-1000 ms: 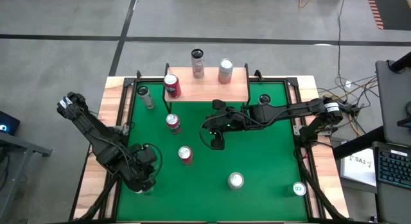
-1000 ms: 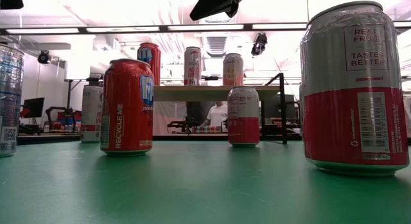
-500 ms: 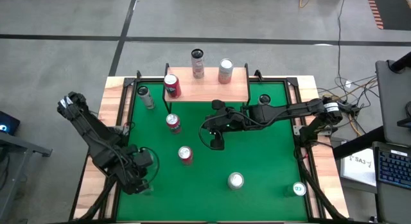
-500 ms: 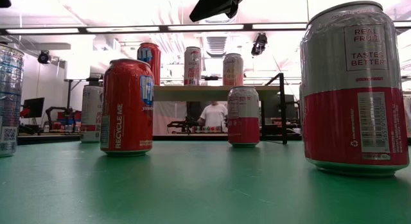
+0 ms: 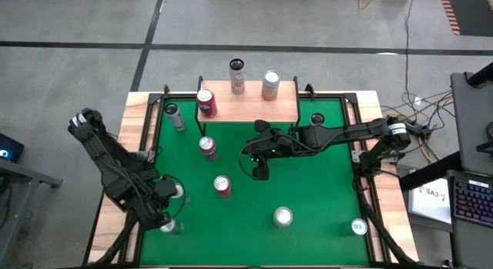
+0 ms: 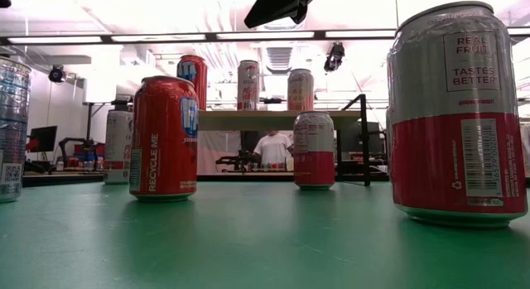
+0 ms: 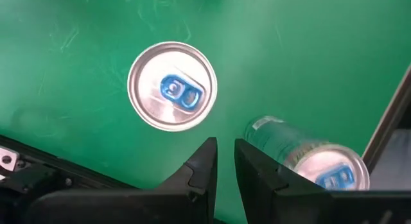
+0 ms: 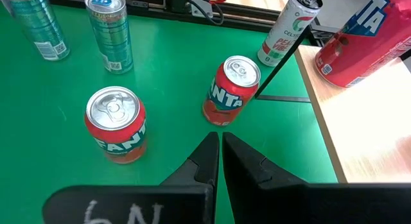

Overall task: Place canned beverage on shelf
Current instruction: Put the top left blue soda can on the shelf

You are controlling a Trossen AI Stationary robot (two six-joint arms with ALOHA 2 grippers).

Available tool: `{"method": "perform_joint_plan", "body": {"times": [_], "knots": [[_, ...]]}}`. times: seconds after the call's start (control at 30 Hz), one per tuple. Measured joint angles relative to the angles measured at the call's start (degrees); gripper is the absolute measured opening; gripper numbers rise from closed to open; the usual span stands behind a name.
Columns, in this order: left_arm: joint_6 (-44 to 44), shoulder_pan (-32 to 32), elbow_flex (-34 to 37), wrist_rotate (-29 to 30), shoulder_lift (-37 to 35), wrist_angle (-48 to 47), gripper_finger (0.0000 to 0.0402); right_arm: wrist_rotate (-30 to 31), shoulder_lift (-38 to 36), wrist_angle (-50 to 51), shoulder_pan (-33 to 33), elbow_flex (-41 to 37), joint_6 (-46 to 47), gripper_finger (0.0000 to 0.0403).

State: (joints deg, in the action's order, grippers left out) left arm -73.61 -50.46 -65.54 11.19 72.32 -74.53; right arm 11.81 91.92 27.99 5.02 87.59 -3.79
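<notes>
Cans crowd the desk's left front corner, where the left gripper (image 7: 223, 161), nearly clenched and empty, hovers over a silver-topped can (image 7: 172, 86). It should spread its fingers before descending squarely around that can. The right gripper (image 8: 219, 150) waits clenched and empty near the shelf (image 5: 250, 107).

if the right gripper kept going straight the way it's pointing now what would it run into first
Most likely the red Fanta can standing just ahead of the right gripper, whose fingers are shut. Depth is hard to judge; the gripper seems to be above the table, so it might pass over the can.

shelf (image 5: 250, 107): bare matt wood | table (image 5: 316, 184): green matt felt | cans (image 5: 222, 186): glossy metal
</notes>
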Motion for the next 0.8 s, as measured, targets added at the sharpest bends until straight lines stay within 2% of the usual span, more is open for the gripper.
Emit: {"method": "perform_joint_plan", "body": {"times": [0.13, 0.27, 0.53, 0.67, 0.8], "knots": [[0.8, -1.9, 0.0, -0.5, -1.1, -0.1, 0.0043, 0.0, 0.0, 0.0, 0.0, 0.0, 0.1, 0.0013], [0.7, -2.8, 0.0, -0.8, -1.8, -0.1, 0.0073, 0.0, 0.0, 0.0, 0.0, 0.0, 0.2, 0.0013], [-0.4, -2.9, 0.0, -0.7, -0.7, 0.5, 0.0182, 0.0, 0.0, 0.0, 0.0, 0.0, 0.1, 0.0013], [0.7, -2.8, 0.0, 2.8, 0.7, -0.3, 0.0233, 0.0, 0.0, 0.0, 0.0, 0.0, 0.1, 0.0013], [1.0, -2.6, 0.0, 7.8, 1.2, -0.7, 0.0262, 0.0, 0.0, 0.0, 0.0, 0.0, 0.1, 0.0013]]}}
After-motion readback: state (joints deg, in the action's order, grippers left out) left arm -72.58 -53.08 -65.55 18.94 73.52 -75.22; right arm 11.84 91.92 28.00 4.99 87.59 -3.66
